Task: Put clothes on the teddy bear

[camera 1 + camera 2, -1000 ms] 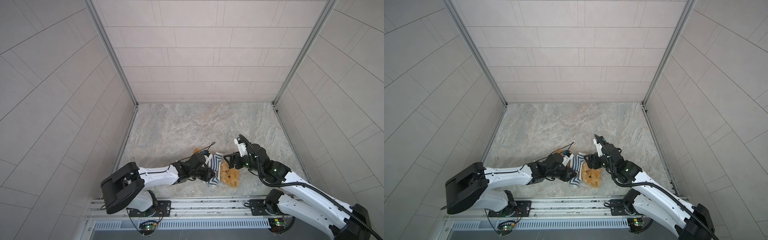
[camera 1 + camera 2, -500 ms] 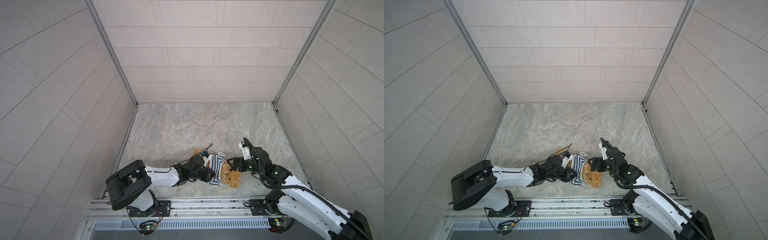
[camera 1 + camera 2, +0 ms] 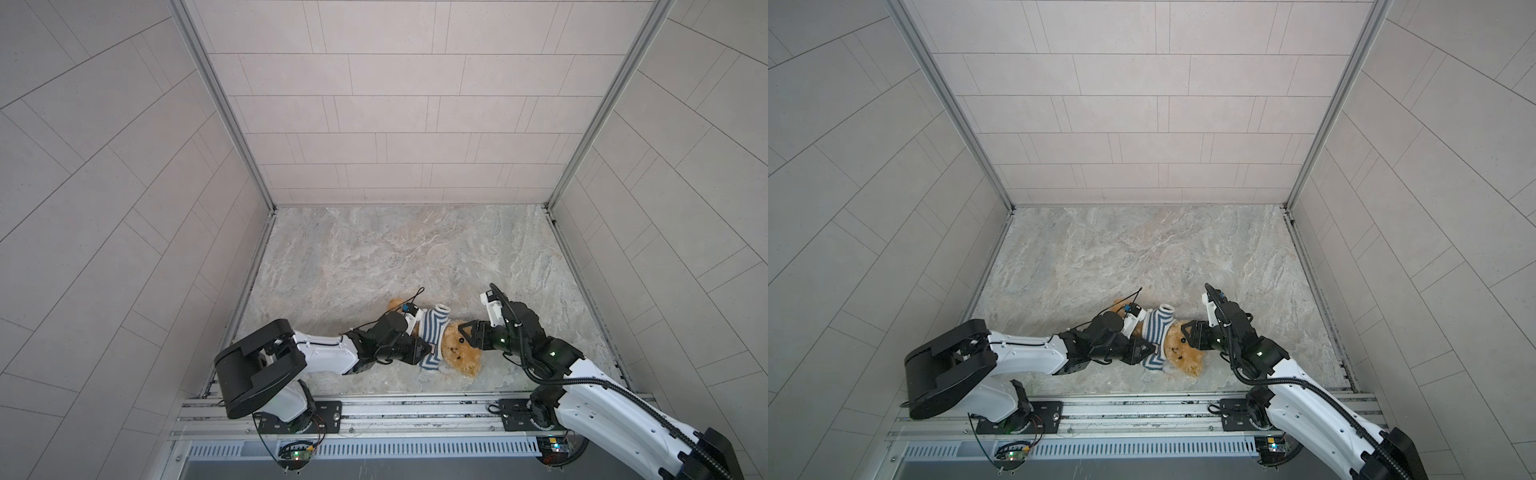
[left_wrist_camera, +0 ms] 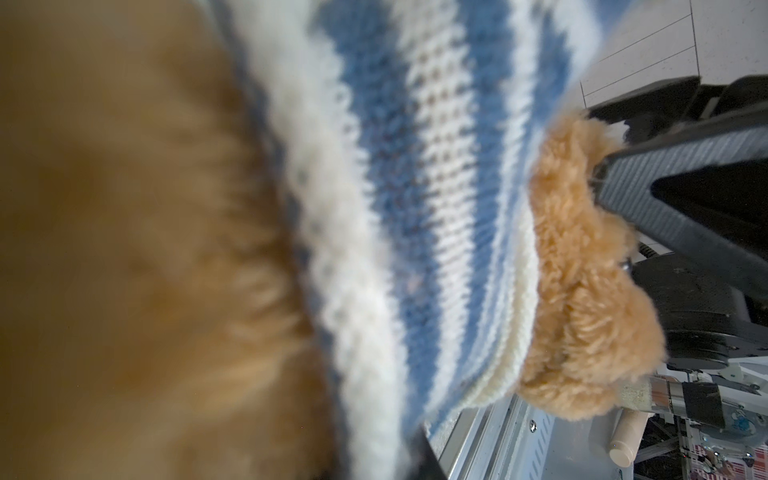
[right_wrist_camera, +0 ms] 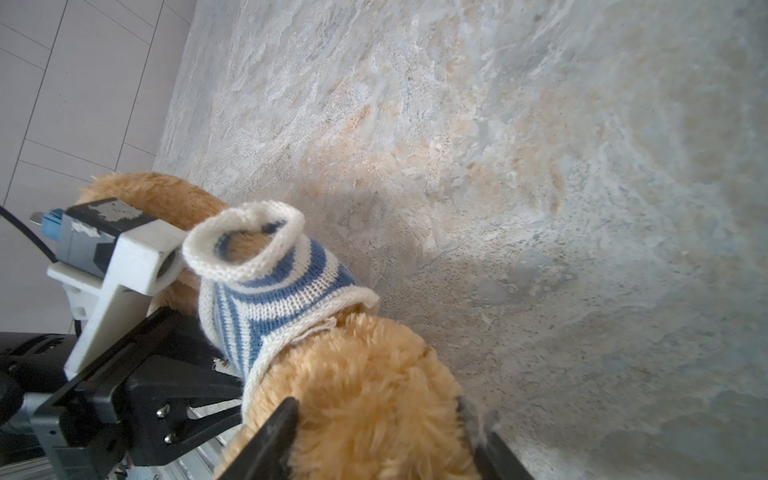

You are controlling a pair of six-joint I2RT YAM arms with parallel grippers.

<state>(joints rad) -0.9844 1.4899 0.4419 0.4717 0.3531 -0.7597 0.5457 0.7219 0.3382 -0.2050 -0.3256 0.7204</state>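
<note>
Teddy bear (image 3: 459,360) lies on bench (image 3: 374,257) at near edge; left claw (image 3: 424,352) pinches striped shirt (image 3: 432,332) on its torso, right claw (image 5: 376,424) spread around its head.

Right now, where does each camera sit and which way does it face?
Top views: overhead, rail side, facing down on grey marbled tabletop; both arms, left gripper, right gripper show.
Left wrist: right against the blue-and-white striped knit shirt and the fluffy golden-brown teddy bear; own body barely shows.
Right wrist: looks past its own fingers at the bear's head.
Shared: both wrist views show shirt, bear, opposite gripper.
</note>
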